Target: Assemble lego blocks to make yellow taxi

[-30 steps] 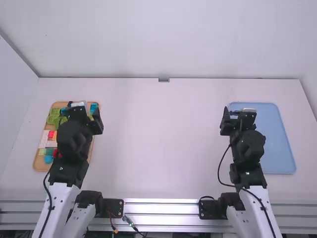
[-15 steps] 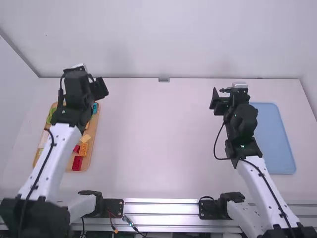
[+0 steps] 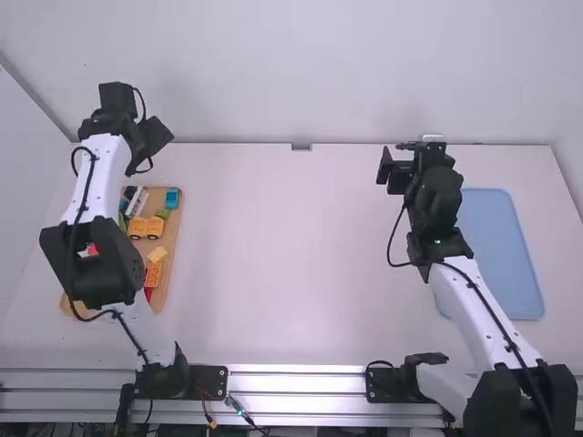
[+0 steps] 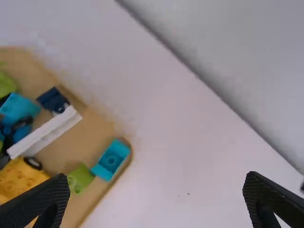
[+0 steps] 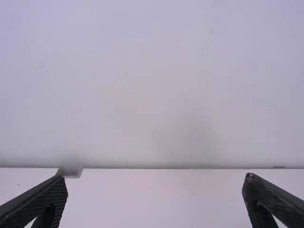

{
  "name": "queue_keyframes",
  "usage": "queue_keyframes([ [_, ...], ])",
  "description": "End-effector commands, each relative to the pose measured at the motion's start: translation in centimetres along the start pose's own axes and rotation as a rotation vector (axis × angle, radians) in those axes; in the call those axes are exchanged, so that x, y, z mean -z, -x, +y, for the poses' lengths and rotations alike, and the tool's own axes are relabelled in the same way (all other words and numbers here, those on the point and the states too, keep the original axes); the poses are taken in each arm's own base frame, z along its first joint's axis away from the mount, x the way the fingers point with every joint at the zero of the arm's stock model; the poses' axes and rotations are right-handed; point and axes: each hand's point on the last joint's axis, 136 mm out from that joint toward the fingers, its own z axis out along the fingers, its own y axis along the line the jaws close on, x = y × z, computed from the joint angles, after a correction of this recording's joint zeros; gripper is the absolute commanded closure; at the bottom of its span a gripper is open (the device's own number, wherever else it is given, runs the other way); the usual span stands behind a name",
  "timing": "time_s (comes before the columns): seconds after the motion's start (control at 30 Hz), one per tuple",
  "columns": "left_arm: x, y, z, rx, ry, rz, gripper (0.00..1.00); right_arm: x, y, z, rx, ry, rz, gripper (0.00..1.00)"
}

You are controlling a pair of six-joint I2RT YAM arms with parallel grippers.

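The left gripper's [image 3: 152,144] 2 jaws are released; the yellow wheeled block [image 3: 146,228] lies outside them on the wooden tray [image 3: 176,226]. The right gripper's [image 3: 393,171] 2 jaws, also spread, are well apart from it.

my left arm [image 3: 102,177] and right arm [image 3: 478,305], white links on both, chunky black joints [image 3: 91,266], black cable [image 3: 88,187] looping along the left, second cable [image 3: 389,248] bowed out on the right, small dark spots on white, tapered black fingers [image 4: 45,202], fine-textured pads [image 5: 59,192]
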Motion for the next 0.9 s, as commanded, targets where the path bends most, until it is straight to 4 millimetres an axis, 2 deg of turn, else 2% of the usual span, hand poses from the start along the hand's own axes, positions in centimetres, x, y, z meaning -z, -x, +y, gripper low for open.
queue_keyframes([
  [0.0, -1.5, 0.2, 1.6, 0.161, 0.026, 0.047, 0.01, -0.3, 1.8, 0.1, -0.003, -0.007, -0.036, 0.01],
  [0.1, -2.9, -0.5, 3.2, 0.216, 0.073, 0.083, 0.01, -0.4, 1.8, 0.1, -0.004, -0.007, -0.034, 0.01],
  [0.23, -4.3, -2.0, 3.7, 0.316, 0.106, 0.116, 0.01, -0.6, 1.5, 0.1, -0.004, -0.007, -0.029, 0.01],
  [0.43, -4.7, -3.3, 4.6, 0.453, 0.148, 0.143, 0.01, -0.7, 1.4, 0.1, -0.007, -0.007, -0.028, 0.01],
  [0.53, -4.6, -3.9, 5.8, 0.449, 0.208, 0.147, 0.01, -0.7, 1.7, 0.2, -0.008, -0.005, -0.039, 0.01],
  [0.63, -4.5, -5.3, 7.6, 0.532, 0.303, 0.156, 0.01, -0.7, 1.9, 0.2, -0.008, -0.003, -0.046, 0.01],
  [0.87, -5.0, -7.7, 9.1, 0.513, 0.365, 0.211, 0.01, -0.7, 1.9, 0.6, -0.007, 0.006, -0.046, 0.01],
])
